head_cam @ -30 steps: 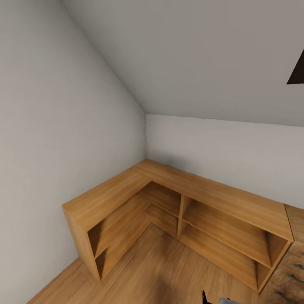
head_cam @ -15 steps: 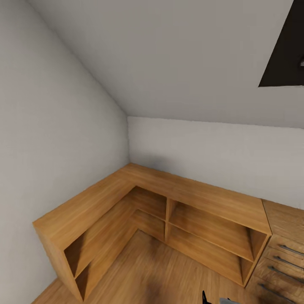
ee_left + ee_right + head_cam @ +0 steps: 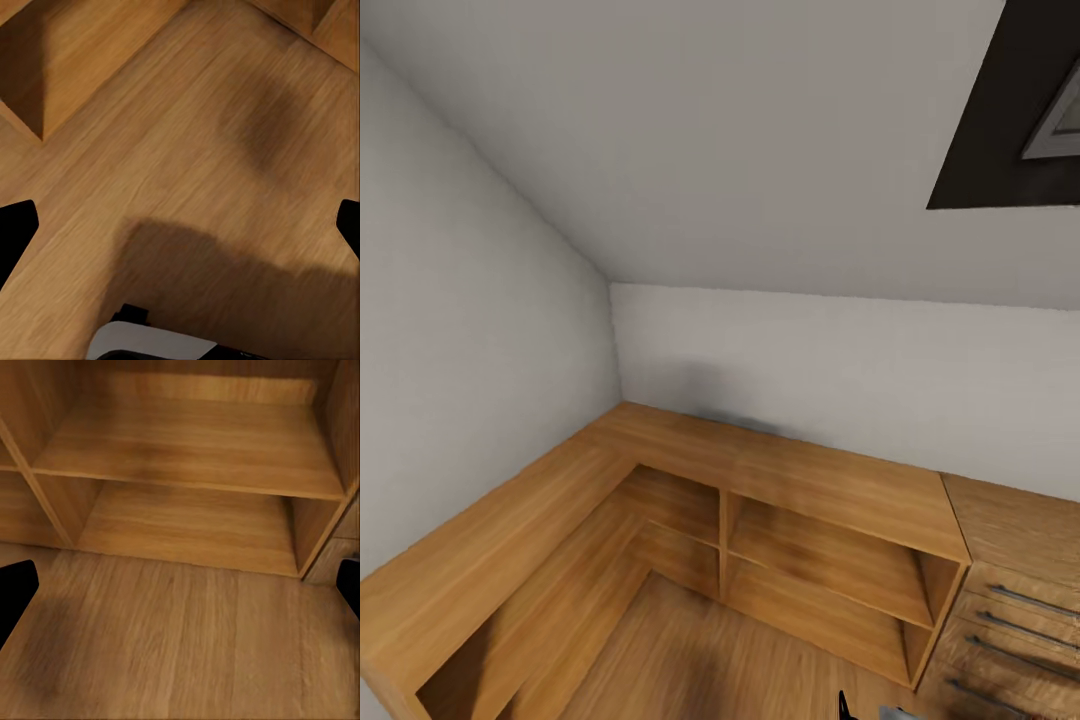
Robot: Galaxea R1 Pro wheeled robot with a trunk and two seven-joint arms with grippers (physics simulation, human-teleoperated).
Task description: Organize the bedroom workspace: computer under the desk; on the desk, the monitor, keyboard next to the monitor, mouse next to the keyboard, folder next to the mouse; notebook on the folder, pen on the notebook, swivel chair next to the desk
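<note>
A: Any of the task's things here, the desk, the monitor, the folder?

B: None that I can make out. Ahead is a corner shelf unit (image 3: pixel 780 500) in light wood, L-shaped, with open compartments. Beside its far end stands a wooden drawer cabinet (image 3: pixel 1010 590) with metal handles, which isn't the black-topped desk.

A: What has changed?

B: The whole head view has swung: the shelf unit sits further to one side than a second ago, and more of the cabinet and of a dark panel (image 3: pixel 1010 100) high above it has come in. That's the camera turning, not the furniture. I judge the robot is still searching for the workspace.

A: The grippers?

B: The left gripper (image 3: pixel 180 225) and right gripper (image 3: pixel 180 585) both show dark fingertips (image 3: pixel 15 232) at opposite picture edges, spread wide apart, nothing between them, over wooden floor (image 3: pixel 187 150).

A: Anything unclear?

B: The panel is cut off; I can't say what it is.
</note>
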